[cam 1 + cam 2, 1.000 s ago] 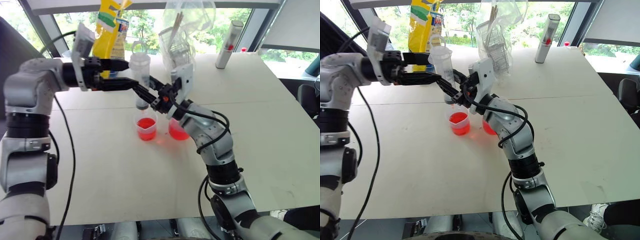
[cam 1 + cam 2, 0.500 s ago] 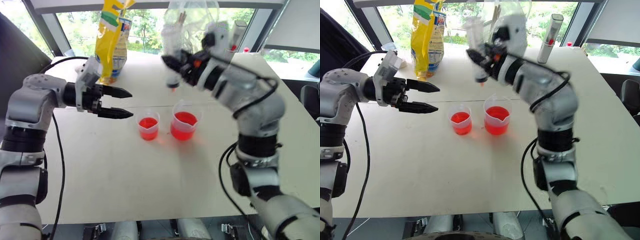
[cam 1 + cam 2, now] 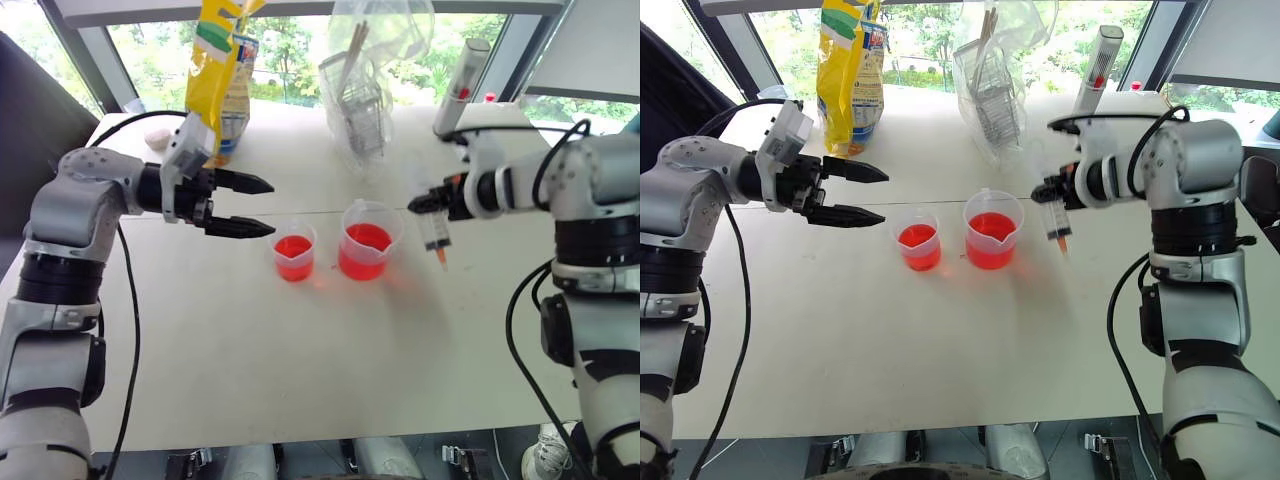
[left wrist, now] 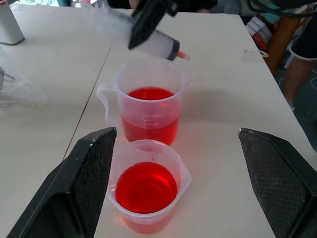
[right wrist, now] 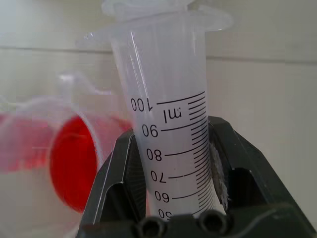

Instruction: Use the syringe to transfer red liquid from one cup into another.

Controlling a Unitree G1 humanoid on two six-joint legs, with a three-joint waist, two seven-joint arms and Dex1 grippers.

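**Operator:** The syringe (image 3: 1057,218) is clamped in my right gripper (image 3: 1048,190), hanging tip-down over bare table (image 3: 940,340), off to the right of the larger spouted cup (image 3: 991,229) and clear of it. In the right wrist view both black fingers press flat on the barrel near its upper scale marks, so that grip looks firm.

**Spotter:** What worries you from here?

**Operator:** Mainly drips. The reddish-orange tip (image 3: 441,257) hangs over the table, not over a cup, so anything left in the nozzle would land on the white surface. I can't tell from the barrel whether it holds any red liquid (image 4: 148,104). The second risk is the approach: the smaller cup (image 3: 917,240) stands just left of the larger cup, almost touching it, so to reach it I'd have to bring the syringe in over the larger one. Come in too low and I judge I'd clip its rim and shove both light cups, maybe slopping them.

**Spotter:** And your left side?

**Operator:** The left gripper (image 3: 262,205) is further left of the larger cup, beyond the smaller one, fingers spread wide and holding nothing, pointing toward the pair. A careless drift that way could nudge the smaller cup.
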